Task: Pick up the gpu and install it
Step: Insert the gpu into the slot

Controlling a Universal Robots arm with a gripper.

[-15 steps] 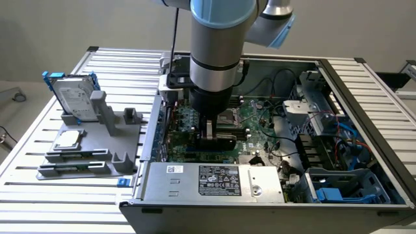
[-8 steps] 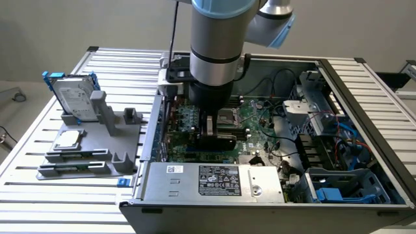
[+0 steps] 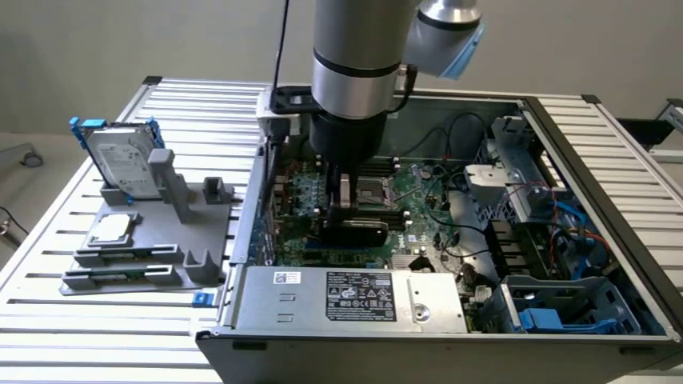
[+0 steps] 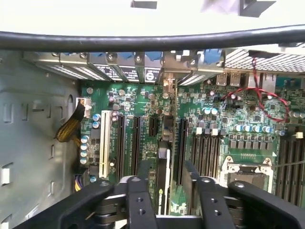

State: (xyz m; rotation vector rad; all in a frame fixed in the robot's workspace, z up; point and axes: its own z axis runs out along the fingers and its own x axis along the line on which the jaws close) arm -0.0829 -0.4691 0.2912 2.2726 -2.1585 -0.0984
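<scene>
The gpu [image 3: 354, 230] stands on edge low inside the open computer case [image 3: 597, 144], its black cover facing the exterior view's front, down at the green motherboard [image 3: 421, 204]. My gripper [image 3: 350, 196] hangs straight above it on the vertical arm. In the wrist view the gpu [image 4: 163, 191] is seen edge-on, black cover beside a strip of green board, lined up with a long black expansion slot [image 4: 180, 143]. My gripper [image 4: 167, 167] straddles the card there. Whether the card is fully seated is hidden.
On the exterior view's left, a grey fixture [image 3: 176, 264] holds a silver hard drive in a blue frame [image 3: 117, 156] and a small square processor chip [image 3: 112, 228]. The power supply [image 3: 353, 296] sits in front of the card. Cables and drive bays [image 3: 545, 240] crowd the case's right.
</scene>
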